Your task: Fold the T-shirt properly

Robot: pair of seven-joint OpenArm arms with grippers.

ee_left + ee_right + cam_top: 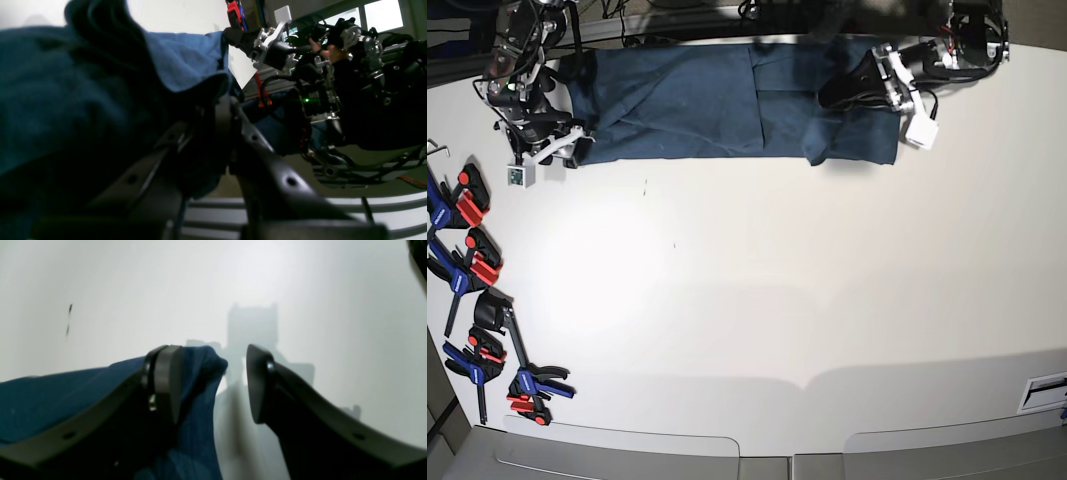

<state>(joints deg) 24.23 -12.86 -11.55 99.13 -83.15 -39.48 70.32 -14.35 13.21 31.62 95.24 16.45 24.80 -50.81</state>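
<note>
The white table [757, 300] fills most of the base view, and the T-shirt [687, 100] lies along its far edge as a long dark band, already narrowed, its long axis running side to side between my two arms. That axis is what the coming move turns on, I judge: the band needs one end carried along its length toward the other.

My left gripper [837, 95] sits on that view's right, buried in a raised hump of cloth near that end. In the left wrist view the fabric is bunched thick over and between my fingers, so I read those jaws as pinching the shirt, though the tips themselves are hidden.

My right gripper [215, 383] is at the opposite end, at the corner of the band. Here the jaws stand spread: the shirt's corner [203, 363] drapes against the inner face of one finger [166, 380], the other finger has bare table before it, and a clear gap lies between.

So the left arm has the hold and the right does not; it must close first.
</note>
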